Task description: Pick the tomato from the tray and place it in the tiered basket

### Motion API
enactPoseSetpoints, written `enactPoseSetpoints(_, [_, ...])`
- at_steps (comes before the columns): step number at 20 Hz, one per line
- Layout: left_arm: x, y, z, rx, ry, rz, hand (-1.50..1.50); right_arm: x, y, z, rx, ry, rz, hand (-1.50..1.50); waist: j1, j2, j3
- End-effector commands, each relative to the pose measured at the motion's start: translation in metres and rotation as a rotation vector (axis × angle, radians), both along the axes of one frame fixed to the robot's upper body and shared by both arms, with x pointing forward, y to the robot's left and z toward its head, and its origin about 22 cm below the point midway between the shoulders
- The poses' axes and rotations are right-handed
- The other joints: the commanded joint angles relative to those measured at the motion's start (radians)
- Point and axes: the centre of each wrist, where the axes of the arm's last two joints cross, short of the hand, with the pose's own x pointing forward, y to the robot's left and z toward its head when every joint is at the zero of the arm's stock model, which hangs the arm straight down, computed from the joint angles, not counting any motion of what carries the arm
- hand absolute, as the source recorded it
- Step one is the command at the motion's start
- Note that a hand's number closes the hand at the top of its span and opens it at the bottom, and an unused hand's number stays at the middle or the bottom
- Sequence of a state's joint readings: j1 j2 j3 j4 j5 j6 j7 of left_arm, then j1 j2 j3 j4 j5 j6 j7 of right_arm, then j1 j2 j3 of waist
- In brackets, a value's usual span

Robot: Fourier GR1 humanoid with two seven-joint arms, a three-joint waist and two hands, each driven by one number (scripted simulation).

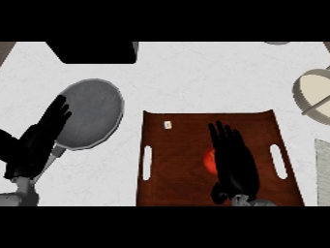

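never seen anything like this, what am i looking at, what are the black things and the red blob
This is one picture, taken from a humanoid robot's head, looking steeply down at a white kitchen counter. The black shapes are its hands. The left hand rests open at the left, partly over a grey frying pan. The right hand lies open above a brown tray, partly hiding the red tomato. Nothing is held yet. The tiered basket at the upper right is where the tomato goes.
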State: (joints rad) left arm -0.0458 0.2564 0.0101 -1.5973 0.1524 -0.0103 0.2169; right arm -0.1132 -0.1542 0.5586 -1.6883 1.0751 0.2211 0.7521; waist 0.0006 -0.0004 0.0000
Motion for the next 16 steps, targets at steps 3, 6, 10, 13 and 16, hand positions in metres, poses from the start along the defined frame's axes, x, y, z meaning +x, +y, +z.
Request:
enactPoseSetpoints(3, [0.011, 0.005, -0.004, -0.002, 0.007, -0.003, 0.0, 0.002, -0.002, -0.013, 0.031, 0.188, 0.042, 1.5, -0.003, 0.001, 0.0])
enactPoseSetpoints(6, [0.014, 0.002, -0.015, 0.009, -0.009, 0.013, 0.0, 0.024, 0.003, -0.022, -0.091, 0.169, 0.076, 1.5, 0.002, 0.002, 0.0])
enactPoseSetpoints(10, [0.005, -0.007, 0.003, 0.002, 0.018, -0.011, 0.0, 0.005, 0.007, -0.053, -0.12, 0.131, 0.133, 1.5, 0.006, 0.001, 0.0])
enactPoseSetpoints(13, [-0.001, -0.004, 0.0, -0.006, -0.002, -0.001, 0.0, -0.012, 0.009, -0.04, -0.141, 0.085, 0.141, 1.5, 0.001, -0.001, 0.0])
enactPoseSetpoints(16, [-0.005, 0.009, 0.01, 0.01, -0.012, 0.016, 0.0, 0.0, -0.079, -0.029, -0.181, 0.006, 0.056, 1.5, -0.005, -0.004, 0.001])
